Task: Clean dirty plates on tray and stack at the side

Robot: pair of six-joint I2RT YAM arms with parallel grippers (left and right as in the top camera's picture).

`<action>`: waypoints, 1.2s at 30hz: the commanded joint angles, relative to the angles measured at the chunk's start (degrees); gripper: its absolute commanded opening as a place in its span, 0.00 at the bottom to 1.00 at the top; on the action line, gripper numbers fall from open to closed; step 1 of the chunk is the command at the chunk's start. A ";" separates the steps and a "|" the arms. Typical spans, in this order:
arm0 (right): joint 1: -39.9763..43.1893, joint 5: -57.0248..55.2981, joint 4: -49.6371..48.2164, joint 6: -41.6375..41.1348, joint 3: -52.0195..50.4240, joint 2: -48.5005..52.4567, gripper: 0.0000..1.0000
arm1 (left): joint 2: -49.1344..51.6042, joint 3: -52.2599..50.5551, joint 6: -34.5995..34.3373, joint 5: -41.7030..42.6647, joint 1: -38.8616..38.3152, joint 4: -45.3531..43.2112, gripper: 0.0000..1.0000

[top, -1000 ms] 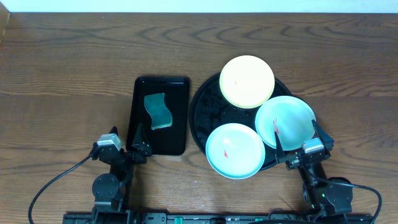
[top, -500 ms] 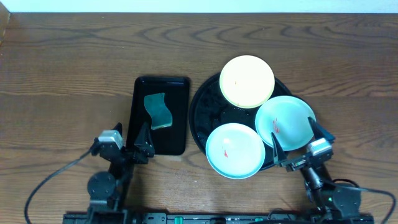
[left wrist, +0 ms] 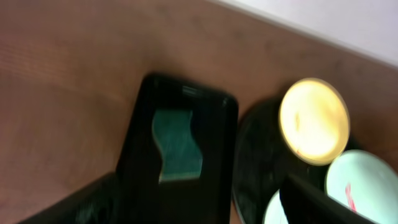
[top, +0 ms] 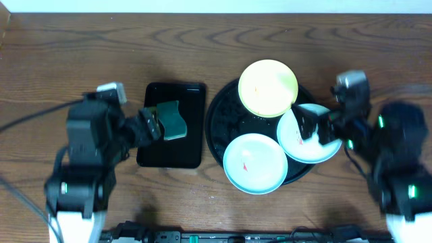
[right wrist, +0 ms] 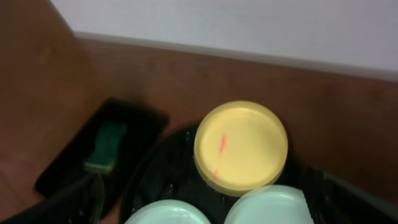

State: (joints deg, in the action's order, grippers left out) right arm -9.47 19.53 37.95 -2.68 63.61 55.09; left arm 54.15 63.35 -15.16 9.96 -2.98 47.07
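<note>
Three plates lie on the round black tray (top: 221, 115): a pale yellow one (top: 268, 88) at the back, a mint one (top: 255, 163) at the front with a red smear, and a mint one (top: 304, 138) at the right. My right gripper (top: 317, 128) hovers open over the right mint plate. My left gripper (top: 152, 125) hovers open at the left edge of the green sponge (top: 173, 121). The right wrist view shows the yellow plate (right wrist: 241, 145) with a red streak, both mint plates (right wrist: 168, 214) (right wrist: 267, 205) and my open gripper (right wrist: 211, 211). The left wrist view shows my open gripper (left wrist: 199, 211), the yellow plate (left wrist: 314, 120) and the round tray (left wrist: 255, 162).
A smaller rectangular black tray (top: 182, 152) left of the round tray holds the sponge; both show in the left wrist view (left wrist: 140, 155) (left wrist: 177, 146). Brown wooden table (top: 202, 47) lies all around. A pale wall runs along the far edge (right wrist: 249, 25).
Both arms have lifted from the table's front edge and swung forward: the left toward the sponge tray, the right over the right mint plate. The plates have not moved.
</note>
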 commanded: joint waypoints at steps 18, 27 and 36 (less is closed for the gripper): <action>-0.37 9.46 9.29 -4.15 14.12 19.30 0.91 | 30.47 4.37 -6.56 -7.82 -7.08 3.56 0.78; -0.37 9.44 10.36 -4.15 14.10 19.30 0.84 | 48.83 4.37 -12.98 -7.61 -6.14 -7.32 0.56; -0.37 9.44 10.29 -4.15 14.10 19.30 0.83 | 58.36 4.37 -7.74 -7.43 -6.21 -11.82 0.19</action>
State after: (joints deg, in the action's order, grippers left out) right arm -9.47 28.32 48.21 -6.59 76.55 74.61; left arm 108.49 67.64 -26.57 3.95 -9.41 36.29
